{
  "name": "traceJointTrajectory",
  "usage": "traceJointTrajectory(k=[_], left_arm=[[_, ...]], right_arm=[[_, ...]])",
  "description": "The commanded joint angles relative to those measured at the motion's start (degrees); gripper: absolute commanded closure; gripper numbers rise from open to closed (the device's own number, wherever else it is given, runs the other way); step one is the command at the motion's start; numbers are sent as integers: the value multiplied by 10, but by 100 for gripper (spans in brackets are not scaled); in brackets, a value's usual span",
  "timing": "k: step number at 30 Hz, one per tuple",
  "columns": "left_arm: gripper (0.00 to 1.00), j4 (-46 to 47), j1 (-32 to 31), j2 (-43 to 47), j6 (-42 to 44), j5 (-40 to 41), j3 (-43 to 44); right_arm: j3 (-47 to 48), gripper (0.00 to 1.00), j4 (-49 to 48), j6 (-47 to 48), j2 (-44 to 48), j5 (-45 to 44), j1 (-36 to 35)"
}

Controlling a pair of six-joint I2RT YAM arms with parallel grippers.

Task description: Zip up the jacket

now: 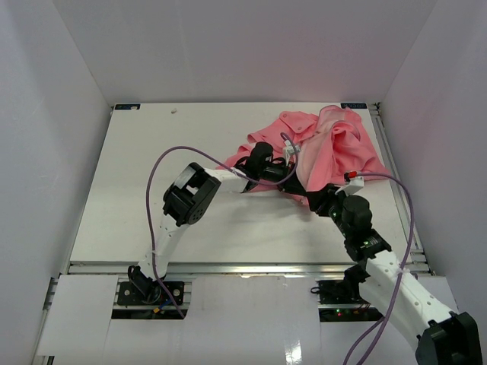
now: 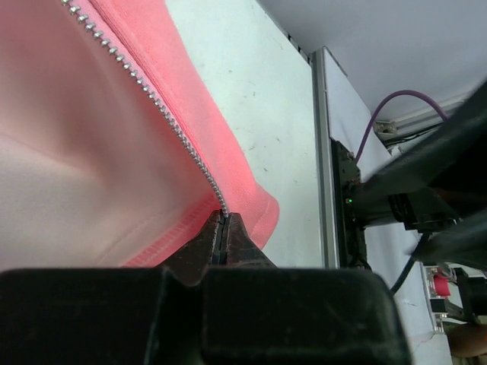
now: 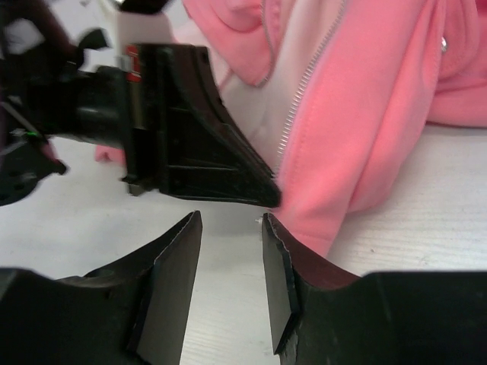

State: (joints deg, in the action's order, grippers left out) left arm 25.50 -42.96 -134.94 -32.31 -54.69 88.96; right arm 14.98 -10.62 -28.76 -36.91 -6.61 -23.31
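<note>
Left gripper (image 2: 224,228): closed, pinching the jacket (image 1: 342,148) at the bottom end of one zipper row, right at the hem corner.
Right gripper (image 3: 232,251): jaws apart, nothing between them, over bare table (image 3: 426,198).
Jacket position: bunched ahead of both grippers. From the right gripper it lay just ahead and to the right, with a pink fold close against its right finger.
Zipper teeth (image 2: 152,95): long axis ran straight away from the left fingertips, slanting up-left in the left wrist view.
Nearer arm: left was on the fabric; right sat just beside the left's tip, gripping no cloth.
Key relation: loose jacket edge lay ahead-right of the open right gripper, so the next reach probably goes that way.
Slider: not visible, possibly hidden in the folds.
</note>
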Motion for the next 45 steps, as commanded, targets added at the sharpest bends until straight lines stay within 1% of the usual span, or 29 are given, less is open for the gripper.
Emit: traceJointTrajectory(k=[1,4,10,17,21,23,26,27,30,33,37,39,41,42,45], left_arm=[[100,52,-3,77,-16,-17,-25],[100,63,-3,93,-12,-23,-37],[100,64,-3,106,-8,-30,-41],[100,73,-3,95,-15,-36,-39],[100,93,-2,88,-28,-52,-39],[100,112,1,84,-47,-67,-40],[100,141,6,82,-71,-86,-44],[100,143,8,84,-71,-89,-46],[100,124,10,89,-57,-93,-48],[100,112,11,92,-43,-97,-48],[100,111,12,98,-41,-105,-56],[100,106,13,102,-34,-107,-56],[100,106,16,103,-33,-112,-56],[100,112,17,102,-34,-117,-56],[100,113,21,100,-38,-122,-57]], right_arm=[[17,56,-33,22,-78,-10,4],[26,56,-48,32,-121,-2,8],[10,55,-103,54,-146,17,12],[-7,54,-140,81,-134,22,17],[-19,54,-160,97,-124,41,23],[-23,54,-176,104,-130,61,30],[-25,53,-201,112,-142,128,42],[-25,52,-203,115,-140,138,43],[-38,50,-213,124,-114,146,44],[-43,50,-220,129,-93,150,45],[-26,54,-199,137,-111,180,51],[-22,55,-199,137,-122,201,63],[-26,55,-216,135,-136,251,80],[-30,55,-229,131,-140,270,94],[-41,51,-243,127,-137,286,117]])
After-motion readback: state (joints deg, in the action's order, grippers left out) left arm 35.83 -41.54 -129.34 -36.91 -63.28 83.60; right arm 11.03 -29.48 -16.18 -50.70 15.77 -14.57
